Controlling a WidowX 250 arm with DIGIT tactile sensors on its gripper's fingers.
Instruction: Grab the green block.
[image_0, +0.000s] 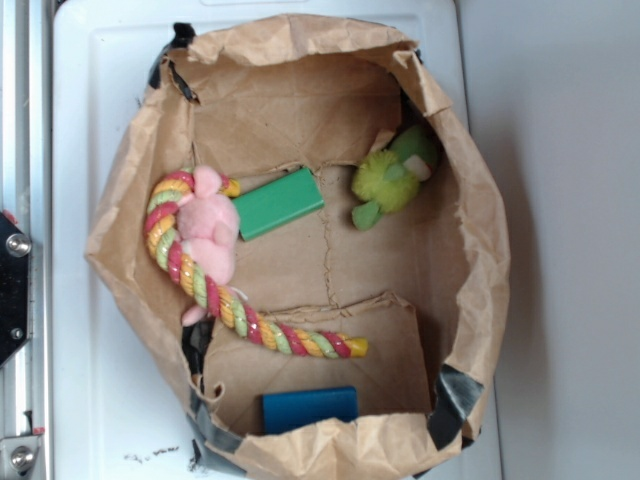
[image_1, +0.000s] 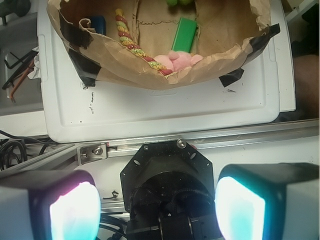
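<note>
— Where does your claw stand just now?

— My claw (image_1: 157, 202) hangs with its two pads wide apart and nothing between them; in the wrist view the pads (image_1: 72, 212) glow at the bottom corners. It sits back over the black mount (image_1: 165, 177) and the metal rail (image_1: 200, 142), outside the paper bag (image_1: 165, 77) altogether.

— So which step is this?

— The approach, by my reckoning, and hardly started. Nothing is grasped, and I am well apart from anything in the bag.

— And the green block?

— It lies flat on the bag's floor (image_0: 290, 260): the green block (image_1: 185, 34) shows ahead of me, past the bag's near wall, slightly right of my centre line. From above, the green block (image_0: 279, 203) sits just beside the pink plush toy (image_0: 211, 233) and the striped rope (image_0: 240, 318) (whether it touches the plush I cannot tell). The fuzzy lime toy (image_0: 392, 178) is near on its other side, and the blue block (image_0: 309, 408) well apart, at the opposite end.

— What does the next move ask?

— Travel forward over the white tray (image_1: 160, 112), clear the crumpled rim, then descend with the pads aligned across the block's narrow width, keeping clear of the plush.
</note>
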